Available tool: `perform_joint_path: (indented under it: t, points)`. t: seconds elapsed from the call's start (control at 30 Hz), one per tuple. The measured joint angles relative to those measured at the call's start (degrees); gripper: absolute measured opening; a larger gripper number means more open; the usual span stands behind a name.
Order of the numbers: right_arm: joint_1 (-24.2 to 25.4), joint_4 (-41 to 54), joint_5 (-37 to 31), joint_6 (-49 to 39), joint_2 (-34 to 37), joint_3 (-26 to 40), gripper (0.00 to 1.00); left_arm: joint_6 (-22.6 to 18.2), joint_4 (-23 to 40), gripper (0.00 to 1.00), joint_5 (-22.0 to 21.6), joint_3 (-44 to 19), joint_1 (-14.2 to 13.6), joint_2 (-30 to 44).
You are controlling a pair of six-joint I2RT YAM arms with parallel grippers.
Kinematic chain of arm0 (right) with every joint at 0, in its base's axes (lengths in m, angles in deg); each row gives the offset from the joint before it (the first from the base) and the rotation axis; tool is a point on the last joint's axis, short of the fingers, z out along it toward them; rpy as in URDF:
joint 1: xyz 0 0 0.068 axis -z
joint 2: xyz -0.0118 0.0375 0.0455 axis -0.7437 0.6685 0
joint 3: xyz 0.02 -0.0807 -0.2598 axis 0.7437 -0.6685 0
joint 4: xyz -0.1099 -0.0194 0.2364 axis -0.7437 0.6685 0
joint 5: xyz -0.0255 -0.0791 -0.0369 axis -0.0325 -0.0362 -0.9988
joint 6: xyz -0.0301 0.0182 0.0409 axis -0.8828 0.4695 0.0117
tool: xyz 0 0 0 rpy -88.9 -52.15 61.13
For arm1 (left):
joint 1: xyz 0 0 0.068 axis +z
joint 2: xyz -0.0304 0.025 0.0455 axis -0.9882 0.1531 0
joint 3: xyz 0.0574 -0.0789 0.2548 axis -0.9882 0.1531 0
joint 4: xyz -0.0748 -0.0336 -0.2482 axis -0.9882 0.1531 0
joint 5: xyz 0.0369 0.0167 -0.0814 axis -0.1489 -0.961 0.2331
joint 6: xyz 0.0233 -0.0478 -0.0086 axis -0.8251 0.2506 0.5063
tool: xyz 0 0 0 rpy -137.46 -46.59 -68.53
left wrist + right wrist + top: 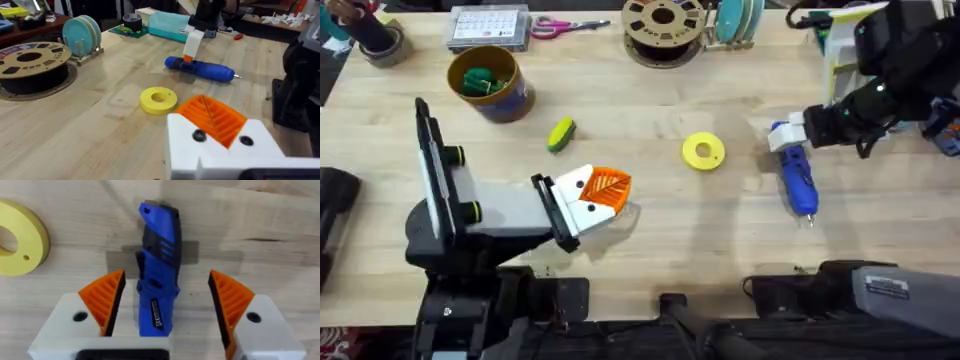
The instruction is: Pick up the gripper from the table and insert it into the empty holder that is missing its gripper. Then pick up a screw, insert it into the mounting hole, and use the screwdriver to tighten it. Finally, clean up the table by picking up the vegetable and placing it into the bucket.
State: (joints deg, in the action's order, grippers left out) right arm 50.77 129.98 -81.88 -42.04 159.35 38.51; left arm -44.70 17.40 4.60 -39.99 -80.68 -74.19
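Note:
The blue screwdriver [798, 180] [200, 68] lies flat on the table [650, 240] at the right. My right gripper [780, 135] [166, 275] is open and straddles its rear end [157, 280], with an orange pad on each side and a gap to the body. My left gripper [613, 190] [210, 112] hovers left of centre, shut with its two orange tips pressed together and nothing between them. The yellow-green vegetable [561, 134] lies on the wood next to the bucket [510, 100], which holds dark green pieces. A loose gripper, an empty holder and a screw are out of view.
A flat yellow ring [703, 151] [158, 99] lies between the two grippers. Along the far edge stand a filament spool [663, 25] [30, 62], scissors [565, 27], a small box [488, 28], a tape roll [380, 40] and teal discs in a rack [82, 32].

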Motion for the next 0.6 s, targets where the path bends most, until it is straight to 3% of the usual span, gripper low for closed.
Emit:
perform_joint_path:
  t: [0.6]
  points:
    - [0.2, -3.3, 2.5, -2.6, 10.7, 0.0, 0.997, 0.0, 0.0, 0.013, 0.0, 0.0, 0.0, 0.0]
